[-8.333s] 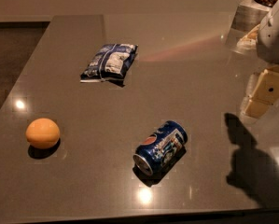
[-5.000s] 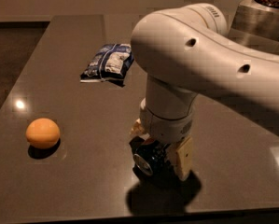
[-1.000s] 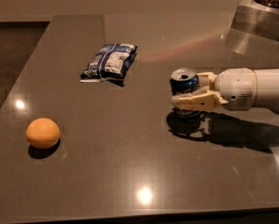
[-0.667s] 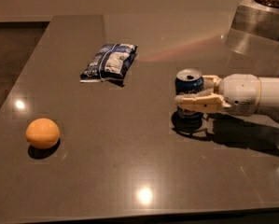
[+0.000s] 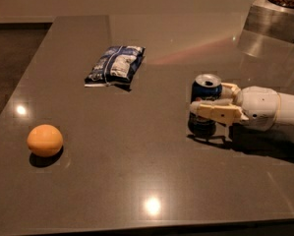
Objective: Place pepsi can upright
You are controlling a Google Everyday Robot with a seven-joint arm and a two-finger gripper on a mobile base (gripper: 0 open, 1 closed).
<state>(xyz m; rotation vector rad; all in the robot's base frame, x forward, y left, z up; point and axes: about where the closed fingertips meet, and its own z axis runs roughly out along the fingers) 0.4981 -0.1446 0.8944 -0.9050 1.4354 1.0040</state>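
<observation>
Clearly upright now: pepsi can (image 5: 204, 93), silver top and opening facing up, base down on the dark table (image 5: 136, 176) or just above it; cannot tell which from the shadow beneath. Being released by the gripper (image 5: 210, 101) on its right, with a pale finger (image 5: 216, 113) across the front of the can at mid-height and its partner just behind. Fingers open around the round body rather than at the ends, most likely so as to set the base flat and leave the top free. Gripper carried on a white arm (image 5: 267, 109) reaching in low and level from the right of the can. Well left of the can and farther back: a blue-and-white snack bag (image 5: 114, 65), lying flat. Far left of the can and nearer: an orange (image 5: 45, 140). Both well apart from the can, so no knock to fear. Probably left to do: backing off rightward, gently, to avoid tipping.
</observation>
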